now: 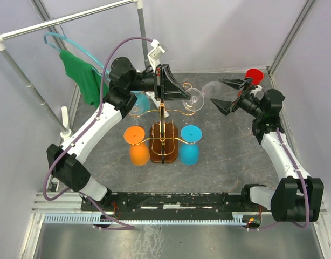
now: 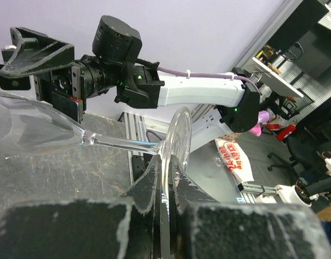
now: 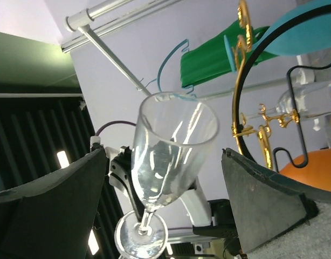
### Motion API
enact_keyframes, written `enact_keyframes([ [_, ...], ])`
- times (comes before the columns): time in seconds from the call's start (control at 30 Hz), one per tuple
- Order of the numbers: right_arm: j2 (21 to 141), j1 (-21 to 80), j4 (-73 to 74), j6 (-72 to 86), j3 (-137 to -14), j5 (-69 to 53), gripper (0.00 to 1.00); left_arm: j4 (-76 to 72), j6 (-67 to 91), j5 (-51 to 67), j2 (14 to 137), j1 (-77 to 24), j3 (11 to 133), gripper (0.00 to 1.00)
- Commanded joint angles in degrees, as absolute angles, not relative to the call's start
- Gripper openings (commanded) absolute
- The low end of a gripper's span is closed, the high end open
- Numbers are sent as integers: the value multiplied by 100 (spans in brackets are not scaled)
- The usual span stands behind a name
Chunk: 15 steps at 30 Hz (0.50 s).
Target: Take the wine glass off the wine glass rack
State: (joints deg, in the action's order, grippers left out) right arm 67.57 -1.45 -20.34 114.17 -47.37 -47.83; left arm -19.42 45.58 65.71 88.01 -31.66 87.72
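Wine glass [image 2: 122, 143], foot pinched in left gripper [image 2: 166, 172], faces wide-apart right gripper [image 1: 219, 91].

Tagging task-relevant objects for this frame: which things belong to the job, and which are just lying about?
Job: clear wine glass; wine glass rack; left gripper, shut on the glass's foot; right gripper, open around its bowl.
Lying about: orange glass; blue glass; green cloth; red cup.

There is one wine glass rack [image 1: 163, 141]. Left of it is one orange glass [image 1: 138, 152]. Right of it is one blue glass [image 1: 190, 152]. Behind it are one other blue glass [image 1: 140, 101], one clear wine glass [image 3: 173, 145], one red thing [image 1: 254, 74] and one green cloth [image 1: 82, 75].
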Motion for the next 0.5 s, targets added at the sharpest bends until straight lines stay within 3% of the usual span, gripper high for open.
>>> enact_keyframes([
  [0.0, 6810, 49, -2771, 11917, -5085, -4824, 94, -2511, 4571, 6812, 8689, -3228, 8758, 3],
  [0.47, 6881, 248, -2634, 11814, -5165, -4595, 77, -2706, 4649, 6908, 8754, -3257, 8752, 3],
])
